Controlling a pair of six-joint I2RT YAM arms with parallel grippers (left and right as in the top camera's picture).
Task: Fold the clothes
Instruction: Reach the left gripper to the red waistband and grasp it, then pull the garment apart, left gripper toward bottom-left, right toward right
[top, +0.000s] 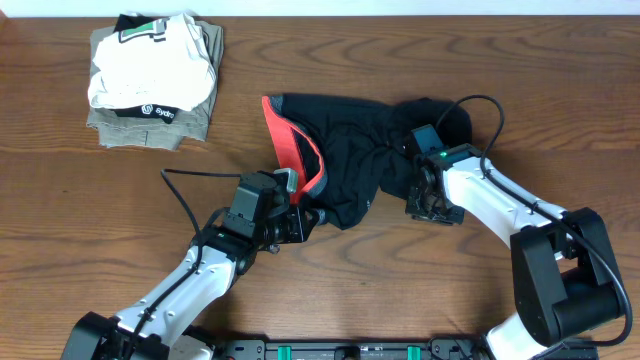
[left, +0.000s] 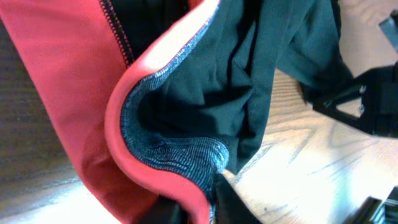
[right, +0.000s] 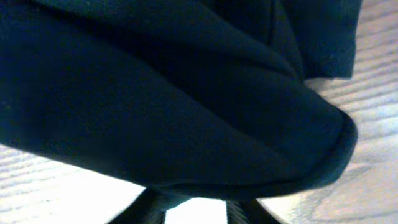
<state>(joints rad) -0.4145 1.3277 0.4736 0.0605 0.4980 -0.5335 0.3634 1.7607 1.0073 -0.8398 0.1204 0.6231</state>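
You see a wooden table (top: 420, 300) from above. The pants (top: 355, 150) lie bunched at its middle, black, with the waistband (top: 295, 150) turned open at their left end to show the red lining. Your left gripper (top: 303, 218) sits at the lower edge of that waistband. Its wrist view shows the grey-and-red rim running down into the jaws, so it is clamped on the pants. Your right gripper (top: 420, 200) rests at the right side of the heap. There black cloth lies at its fingers (right: 149, 208), but you cannot tell whether it grips. A stack of folded garments (top: 150, 80) sits far left, well apart.
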